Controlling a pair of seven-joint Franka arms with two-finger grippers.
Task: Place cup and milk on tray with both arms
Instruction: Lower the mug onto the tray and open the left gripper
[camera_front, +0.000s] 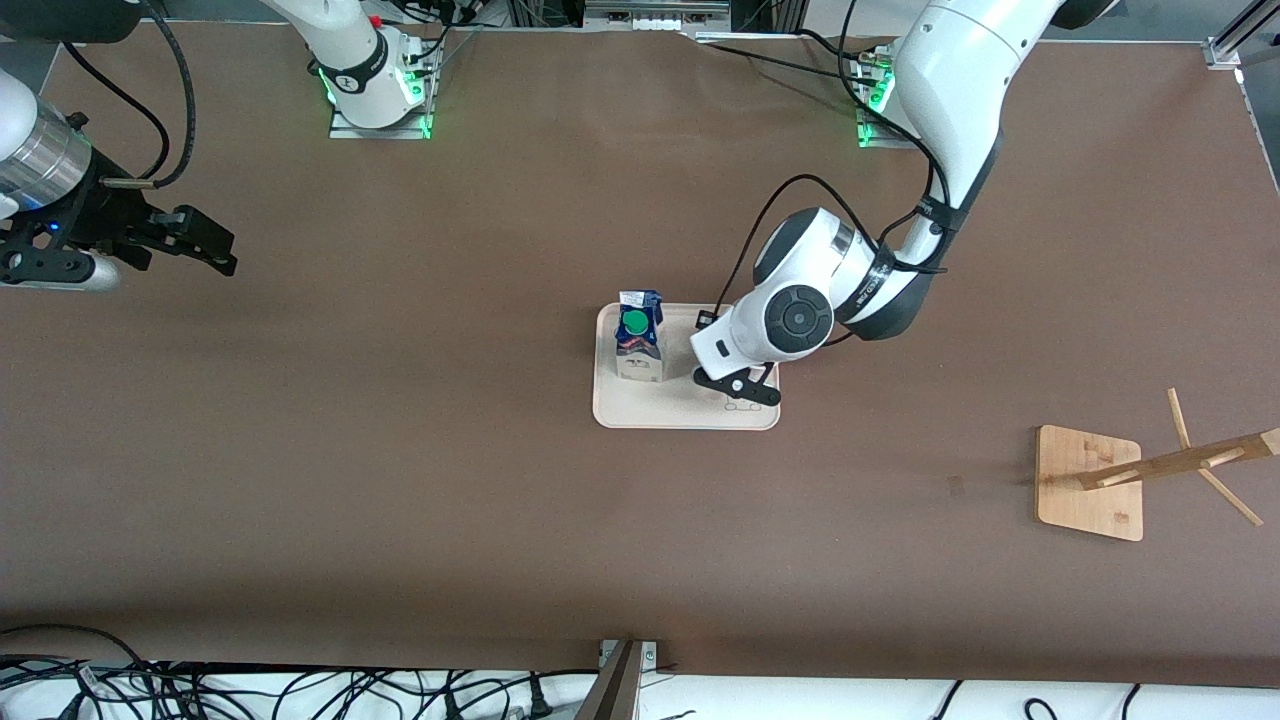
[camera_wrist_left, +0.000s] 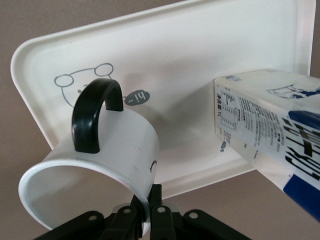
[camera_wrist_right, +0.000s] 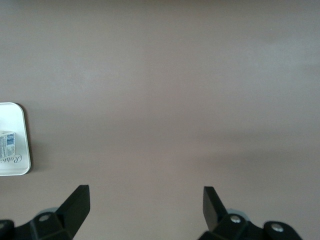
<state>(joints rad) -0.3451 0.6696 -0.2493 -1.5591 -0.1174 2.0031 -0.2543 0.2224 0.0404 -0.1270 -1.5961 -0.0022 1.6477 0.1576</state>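
Note:
The cream tray (camera_front: 660, 410) lies mid-table. The milk (camera_front: 638, 340), blue and white with a green cap, stands upright on the tray's end toward the right arm. My left gripper (camera_front: 738, 385) is over the tray's other end; the arm's wrist hides the cup in the front view. In the left wrist view the left gripper (camera_wrist_left: 148, 205) is shut on the rim of the white cup (camera_wrist_left: 115, 150), black handle facing the camera, over the tray (camera_wrist_left: 200, 60) beside the milk (camera_wrist_left: 260, 130). My right gripper (camera_front: 215, 250) is open and empty, waiting over bare table at the right arm's end.
A wooden rack (camera_front: 1090, 480) with a square base stands toward the left arm's end, nearer the front camera than the tray. Cables lie along the table's near edge (camera_front: 300, 690). The right wrist view shows the tray's corner (camera_wrist_right: 12, 165) and brown table.

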